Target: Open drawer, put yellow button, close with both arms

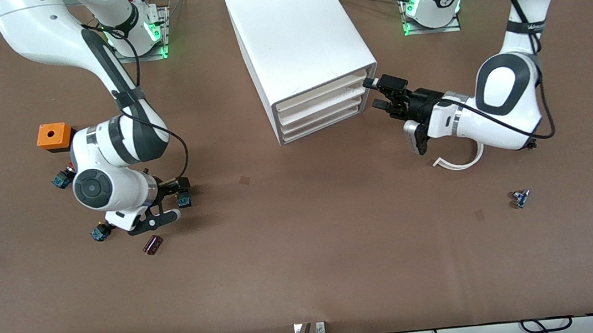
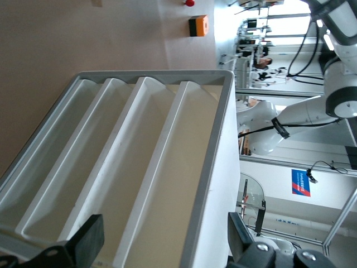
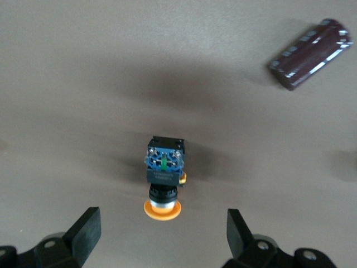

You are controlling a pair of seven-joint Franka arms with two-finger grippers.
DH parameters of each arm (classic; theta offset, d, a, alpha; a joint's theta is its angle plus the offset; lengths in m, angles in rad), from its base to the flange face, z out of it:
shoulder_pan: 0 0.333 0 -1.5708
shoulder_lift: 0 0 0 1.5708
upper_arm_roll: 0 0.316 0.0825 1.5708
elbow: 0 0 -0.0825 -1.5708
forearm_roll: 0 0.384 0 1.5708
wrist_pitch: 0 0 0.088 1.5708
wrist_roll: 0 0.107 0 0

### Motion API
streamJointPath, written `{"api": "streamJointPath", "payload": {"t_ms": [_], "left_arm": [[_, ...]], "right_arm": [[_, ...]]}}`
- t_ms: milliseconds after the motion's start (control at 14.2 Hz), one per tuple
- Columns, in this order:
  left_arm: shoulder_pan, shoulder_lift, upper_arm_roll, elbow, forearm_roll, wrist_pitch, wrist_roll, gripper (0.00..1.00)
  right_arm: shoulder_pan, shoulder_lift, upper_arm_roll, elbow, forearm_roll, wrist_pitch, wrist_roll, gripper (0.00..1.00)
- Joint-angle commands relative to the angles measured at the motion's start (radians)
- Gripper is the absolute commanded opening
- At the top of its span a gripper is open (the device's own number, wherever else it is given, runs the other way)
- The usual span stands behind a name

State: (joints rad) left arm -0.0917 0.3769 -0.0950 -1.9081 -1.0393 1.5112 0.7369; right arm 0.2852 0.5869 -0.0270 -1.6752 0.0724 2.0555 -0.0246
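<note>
Your right end effector [image 1: 169, 200] is low over the brown surface [image 1: 306, 254] toward the right arm's end, fingers [image 3: 83, 234] spread wide and holding nothing. The right wrist view shows the yellow button [image 3: 163, 178] lying on its side on the surface between those fingers, touching neither: round yellow-orange cap, dark blue-black boxy body. In the front view it's the dark bit at the fingers [image 1: 184, 200].

Your left end effector [image 1: 384, 95] is right at the cabinet's [image 1: 299, 43] front corner, level with the drawer [image 1: 322, 94], fingers [image 2: 83, 243] apart with nothing gripped. The cabinet is a smooth white plastic box with four shallow tray drawers stacked, all of them in.

Around the right arm I count two more button switches: one [image 1: 61, 178] nearer the orange box [image 1: 53, 136], one [image 1: 100, 232] nearer the camera. The box is a small orange cube with a hole on top. One shiny dark maroon cylinder [image 1: 153, 244] lies just beside the right end effector. Toward the left arm's end there's one tiny blue part [image 1: 520, 198] and a curved white strip [image 1: 458, 162].
</note>
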Motion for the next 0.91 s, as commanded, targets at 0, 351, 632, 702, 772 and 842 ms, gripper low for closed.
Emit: {"api": "streamJointPath", "payload": {"t_ms": [0, 351, 632, 702, 772, 842], "left_arm": [[0.003, 0.011, 0.001, -0.034, -0.041, 0.001, 0.087, 0.78], [-0.002, 0.042, -0.031, -0.080, -0.085, 0.003, 0.111, 0.64], [-0.005, 0.054, -0.034, -0.117, -0.116, 0.011, 0.206, 0.63], [-0.005, 0.056, -0.034, -0.130, -0.128, 0.011, 0.226, 0.62], [-0.008, 0.062, -0.035, -0.138, -0.137, 0.011, 0.242, 0.62], [-0.010, 0.065, -0.035, -0.141, -0.143, 0.011, 0.254, 0.61]], "right_arm": [[0.006, 0.033, -0.004, 0.022, 0.013, 0.006, 0.006, 1.00], [0.008, 0.086, -0.004, 0.020, 0.015, 0.011, 0.012, 1.00], [0.006, 0.111, -0.004, 0.018, 0.015, 0.011, 0.012, 1.00], [0.006, 0.113, -0.004, 0.020, 0.015, 0.011, 0.012, 1.00], [0.006, 0.113, -0.004, 0.020, 0.017, 0.011, 0.012, 1.00], [0.006, 0.113, -0.004, 0.022, 0.017, 0.012, 0.012, 1.00]]}}
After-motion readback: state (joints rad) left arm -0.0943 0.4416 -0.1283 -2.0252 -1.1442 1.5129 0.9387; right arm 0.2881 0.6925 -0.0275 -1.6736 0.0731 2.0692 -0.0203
